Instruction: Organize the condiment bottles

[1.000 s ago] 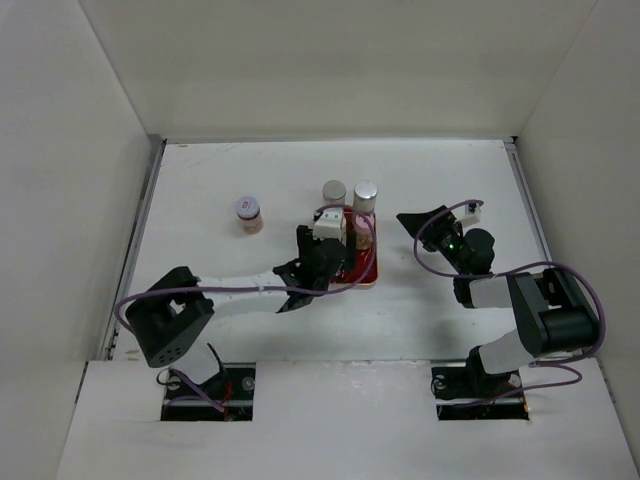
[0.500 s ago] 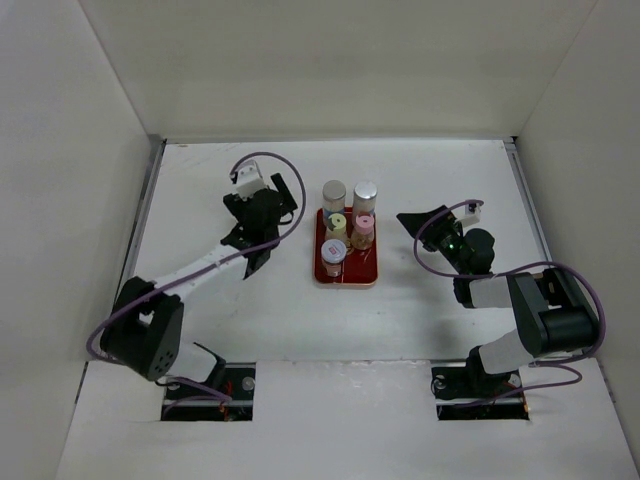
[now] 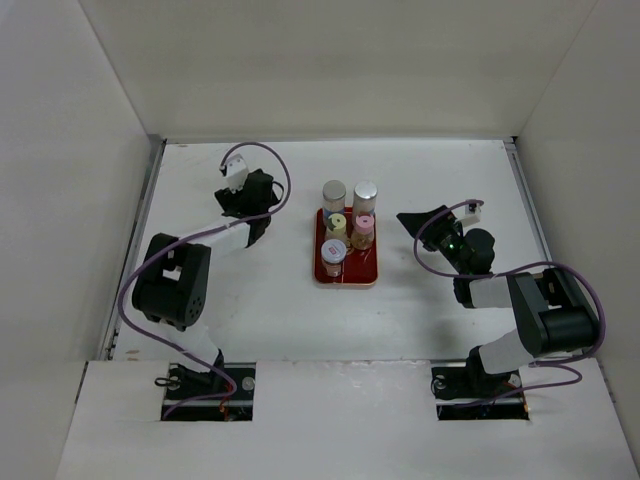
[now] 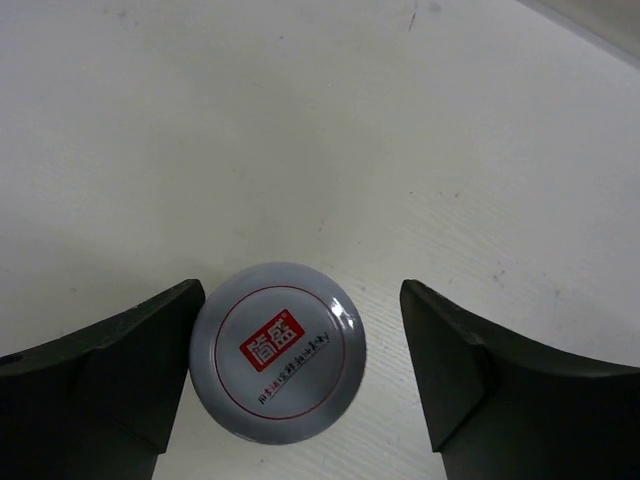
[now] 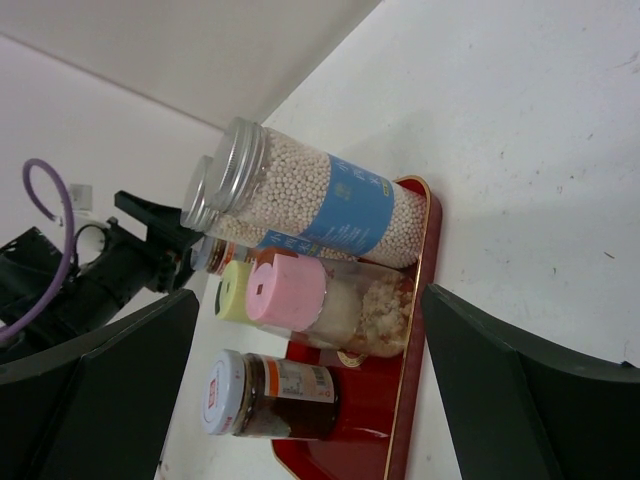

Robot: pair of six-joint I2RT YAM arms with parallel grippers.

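Note:
A jar with a grey-white lid and a red logo (image 4: pixel 277 350) stands on the white table between the fingers of my left gripper (image 4: pixel 300 300). The gripper is open: the lid lies against the left finger (image 4: pixel 150 350), with a clear gap to the right one. In the top view the left gripper (image 3: pixel 250 205) hides this jar. On the red tray (image 3: pixel 362 273) stand two silver-capped bottles (image 3: pixel 334 190) (image 3: pixel 366 191), a yellow-lidded jar (image 3: pixel 337 221), a pink-lidded jar (image 3: pixel 364 222) and a white-lidded jar (image 3: pixel 334 250). My right gripper (image 3: pixel 412 222) is open, right of the tray, holding nothing.
White walls enclose the table on the left, back and right. A metal strip (image 3: pixel 140 235) runs along the left edge. In the right wrist view the blue-labelled bottle (image 5: pixel 330 195) and the tray rim (image 5: pixel 412 330) lie just ahead, with the left arm (image 5: pixel 110 262) behind them.
My left arm has swung away from the tray to the far left and now straddles the lone jar. The right arm has not moved.

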